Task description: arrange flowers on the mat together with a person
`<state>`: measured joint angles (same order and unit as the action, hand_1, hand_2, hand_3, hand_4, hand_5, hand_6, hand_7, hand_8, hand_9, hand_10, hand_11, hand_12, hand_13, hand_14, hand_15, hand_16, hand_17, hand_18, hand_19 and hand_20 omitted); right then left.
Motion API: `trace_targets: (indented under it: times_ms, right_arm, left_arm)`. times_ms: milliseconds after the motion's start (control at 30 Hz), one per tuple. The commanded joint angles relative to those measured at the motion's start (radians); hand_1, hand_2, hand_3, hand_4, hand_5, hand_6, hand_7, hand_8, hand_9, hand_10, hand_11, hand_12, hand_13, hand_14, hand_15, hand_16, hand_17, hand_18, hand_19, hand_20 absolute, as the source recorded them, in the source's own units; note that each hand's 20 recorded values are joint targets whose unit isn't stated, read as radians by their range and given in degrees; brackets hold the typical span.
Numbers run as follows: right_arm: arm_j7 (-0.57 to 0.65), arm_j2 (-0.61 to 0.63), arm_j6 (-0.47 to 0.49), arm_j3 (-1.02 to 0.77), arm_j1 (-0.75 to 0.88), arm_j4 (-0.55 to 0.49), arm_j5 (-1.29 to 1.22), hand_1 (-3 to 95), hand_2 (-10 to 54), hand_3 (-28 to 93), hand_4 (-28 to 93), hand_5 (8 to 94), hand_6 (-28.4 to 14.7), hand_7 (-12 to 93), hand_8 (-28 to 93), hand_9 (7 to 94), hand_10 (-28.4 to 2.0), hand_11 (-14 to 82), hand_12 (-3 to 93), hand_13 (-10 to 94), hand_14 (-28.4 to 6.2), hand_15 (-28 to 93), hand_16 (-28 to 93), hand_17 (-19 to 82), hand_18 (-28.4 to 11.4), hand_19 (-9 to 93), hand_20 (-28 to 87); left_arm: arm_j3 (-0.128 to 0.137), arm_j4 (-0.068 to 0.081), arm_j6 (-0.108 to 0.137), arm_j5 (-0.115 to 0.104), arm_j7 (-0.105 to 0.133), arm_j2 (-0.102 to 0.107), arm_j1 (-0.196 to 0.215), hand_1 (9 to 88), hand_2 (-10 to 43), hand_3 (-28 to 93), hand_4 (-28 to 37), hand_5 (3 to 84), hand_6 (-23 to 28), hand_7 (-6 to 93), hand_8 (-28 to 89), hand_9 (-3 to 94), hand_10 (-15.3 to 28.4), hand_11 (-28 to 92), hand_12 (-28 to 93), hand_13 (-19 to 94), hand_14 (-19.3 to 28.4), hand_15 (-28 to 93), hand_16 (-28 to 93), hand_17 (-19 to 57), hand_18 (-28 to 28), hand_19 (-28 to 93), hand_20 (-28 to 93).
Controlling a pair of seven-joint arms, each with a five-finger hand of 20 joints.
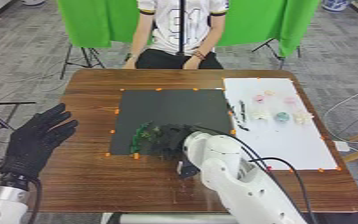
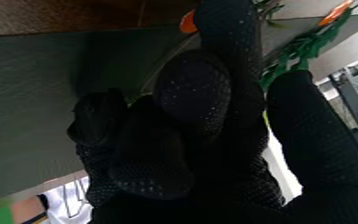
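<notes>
The brown wooden table is the biggest thing, and the flat dark gray mat lies on it. To the right of the mat is a big white sheet. The white right arm leans in from the near side of the mat, slanting to the left. Its black-gloved right hand is low over the near part of the mat, nearly closed, but I cannot tell if it is holding something. The black-gloved left hand is well off to the left of the mat, partly open, with its fingers straight and pointing away from the robot. The long green leafy stem lies on the mat, near its close left corner. It looks very light and bendy, and its leaves could fold or slip if squeezed. The bare bottom of the stem seems the best place to pinch, softly. To the right of the mat, on the sheet, are thin dark sprigs, a small pink flower and a small blue-green flower. The flower heads look soft and easy to squash, so I would take them from underneath.
</notes>
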<state>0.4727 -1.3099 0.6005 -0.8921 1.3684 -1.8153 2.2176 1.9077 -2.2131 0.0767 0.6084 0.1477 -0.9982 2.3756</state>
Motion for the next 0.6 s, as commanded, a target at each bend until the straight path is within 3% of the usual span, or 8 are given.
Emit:
trace_targets:
  times_ms: [33,333,467,600]
  right_arm:
    - [0.001,0.036,-0.003,-0.035,0.036,-0.018,0.053,22.0,16.8,73,-18,87.0,-0.6,35,-8,90.6,-11.5,48.4,36.2,83,-9.9,81,33,43,-25.5,93,45]
    - [0.007,0.098,-0.025,-0.202,0.107,-0.158,-0.053,21.9,16.8,73,-18,87.2,-0.6,35,-8,90.8,-11.6,48.5,36.3,83,-10.0,81,33,43,-25.7,93,45]
    - [-0.078,0.128,-0.090,-0.381,0.219,-0.233,-0.200,22.4,16.8,72,-18,84.6,-1.4,35,-8,87.8,-12.0,49.0,37.1,79,-10.9,81,33,39,-25.3,92,44]
    - [-0.261,0.125,-0.140,-0.618,0.361,-0.254,-0.464,22.7,16.3,74,-18,73.2,-3.4,33,-9,75.8,-14.4,46.6,35.5,68,-13.6,76,31,29,-22.4,80,43]
  left_arm:
    - [0.003,0.001,0.006,0.002,-0.005,-0.009,0.015,26.4,1.1,71,-24.5,41.3,6.4,13.3,-8,32.6,14.0,21,14,27,16.5,36,1,-6.8,23.7,50,16]
    - [0.006,0.000,0.004,0.003,-0.002,-0.015,0.017,26.4,1.1,71,-24.4,41.3,6.4,13.1,-8,32.6,14.0,21,14,27,16.5,37,1,-6.8,23.7,50,16]
    - [0.009,-0.002,-0.001,0.004,-0.002,-0.016,0.017,26.4,1.1,71,-24.4,41.3,6.4,13.2,-8,32.6,14.0,21,14,27,16.5,37,1,-6.8,23.7,50,16]
    - [0.019,-0.008,0.003,0.004,0.005,-0.023,0.031,26.4,1.1,71,-24.4,41.3,6.4,13.2,-8,32.6,14.1,21,14,27,16.4,37,1,-6.8,23.7,50,16]
